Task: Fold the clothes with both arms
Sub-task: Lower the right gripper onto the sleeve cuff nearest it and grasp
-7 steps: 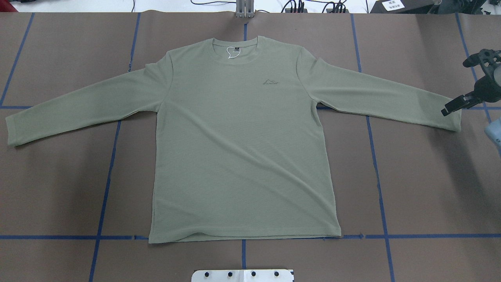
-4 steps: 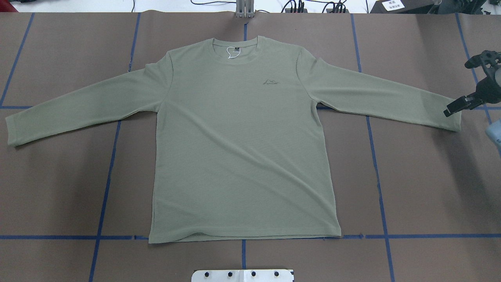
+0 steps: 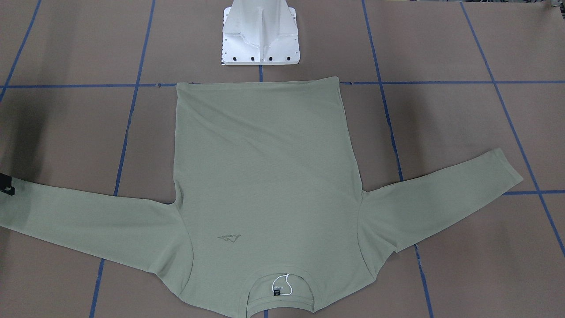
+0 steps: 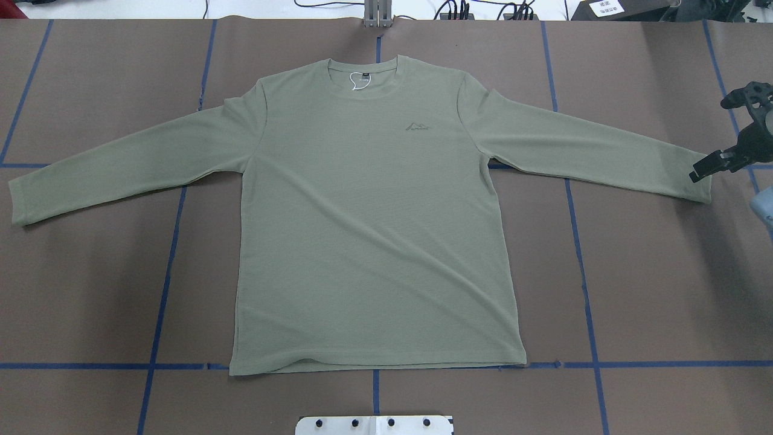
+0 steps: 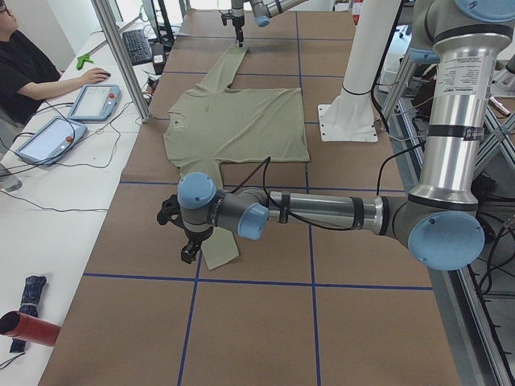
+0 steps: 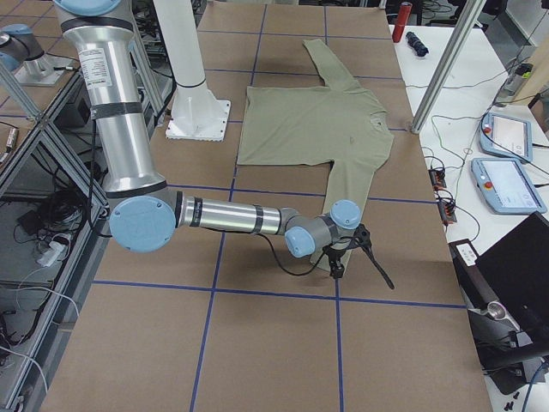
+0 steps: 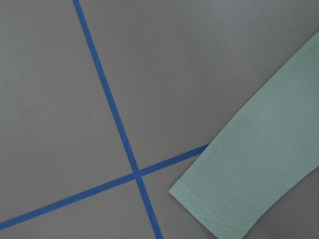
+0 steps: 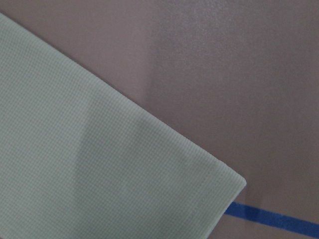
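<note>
"Much room to work in there?"

"Plenty. The brown table (image 4: 664, 272) runs open on all sides of the shirt (image 4: 374, 241), crossed by blue tape lines (image 4: 163, 272). The hem lies near the white pedestal (image 3: 260, 39), the collar toward the far edge."

"And the arms?"

"The right gripper (image 4: 703, 170) is at the right cuff (image 8: 209, 199), and the left gripper (image 5: 189, 251) is high above the table, out past the left cuff (image 7: 209, 204). Spread or closed, I can't tell for either."

"The shirt itself?"

"Sage green, flat, front up, sleeves spread wide, faint creases. There's a small chest logo (image 4: 420, 126) and a white string loop (image 4: 356, 81) at the neck."
</note>
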### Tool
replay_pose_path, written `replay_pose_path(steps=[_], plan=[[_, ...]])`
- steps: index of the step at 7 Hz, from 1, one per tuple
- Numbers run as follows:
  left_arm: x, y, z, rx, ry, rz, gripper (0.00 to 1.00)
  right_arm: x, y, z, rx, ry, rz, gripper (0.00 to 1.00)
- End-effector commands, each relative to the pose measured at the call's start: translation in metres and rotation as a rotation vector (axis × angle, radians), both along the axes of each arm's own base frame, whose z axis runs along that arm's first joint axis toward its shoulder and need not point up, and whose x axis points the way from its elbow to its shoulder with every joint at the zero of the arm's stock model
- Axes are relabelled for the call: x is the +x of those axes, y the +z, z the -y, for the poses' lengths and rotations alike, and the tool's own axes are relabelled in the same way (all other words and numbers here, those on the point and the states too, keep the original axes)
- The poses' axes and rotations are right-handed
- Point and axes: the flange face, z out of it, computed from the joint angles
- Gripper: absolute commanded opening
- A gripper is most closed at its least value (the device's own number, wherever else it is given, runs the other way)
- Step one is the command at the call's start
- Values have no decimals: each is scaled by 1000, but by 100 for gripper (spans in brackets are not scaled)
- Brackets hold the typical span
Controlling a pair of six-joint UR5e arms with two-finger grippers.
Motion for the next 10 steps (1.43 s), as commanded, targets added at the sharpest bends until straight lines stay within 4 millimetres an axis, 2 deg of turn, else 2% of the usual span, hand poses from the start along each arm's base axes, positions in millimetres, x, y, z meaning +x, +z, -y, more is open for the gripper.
replay_pose_path(steps=[1,3,5,8,9,10], plan=[[0,-2,1,2,-1,-1,100,0,7,1,-10,4,-13,100],[0,-2,1,3,0,-1,100,-2,6,2,-10,1,-13,100],[1,-2,2,3,1,1,100,-6,7,12,-16,2,-15,100],[0,-2,3,6,1,1,100,-7,8,12,-20,0,-15,100],[0,-2,3,6,1,1,100,-7,8,12,-23,1,-12,95],[0,-4,3,9,1,1,100,-7,8,12,-26,1,-8,83]])
